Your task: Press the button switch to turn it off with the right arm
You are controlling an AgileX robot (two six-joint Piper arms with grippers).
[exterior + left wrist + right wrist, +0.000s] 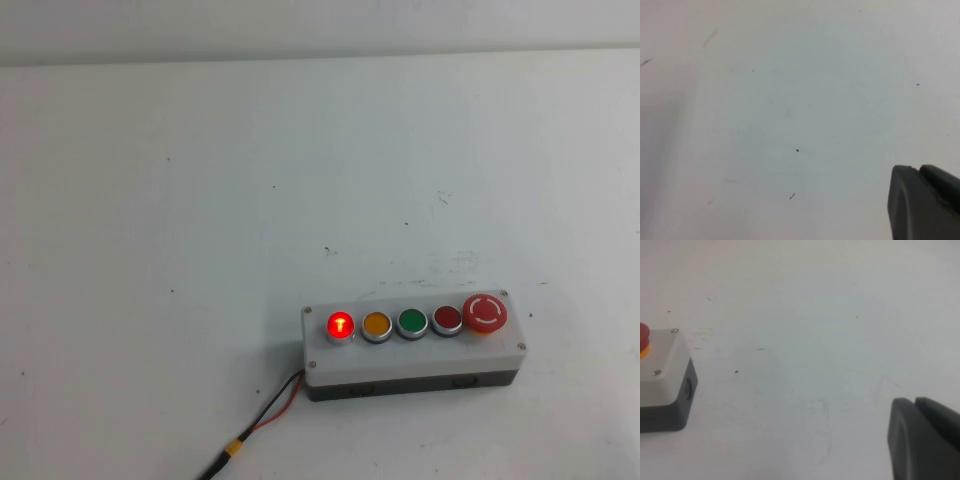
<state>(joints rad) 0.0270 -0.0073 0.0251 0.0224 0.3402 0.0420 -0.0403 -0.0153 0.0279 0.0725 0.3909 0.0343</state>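
The button switch (340, 325) glows bright red at the left end of the white five-button box (410, 362), which sits at the front right of the table. Neither arm shows in the high view. In the right wrist view, my right gripper (916, 402) has its dark fingers pressed together and empty, above bare table, well away from the box's end (670, 390). The button switch is out of that view. My left gripper (919, 170) is also shut and empty over bare table.
On the box, to the right of the lit button, are an orange button (376, 325), a green one (412, 322), a maroon one (447, 319) and a large red mushroom button (485, 313). A red-and-black cable (265, 420) runs from the box's left end to the front edge.
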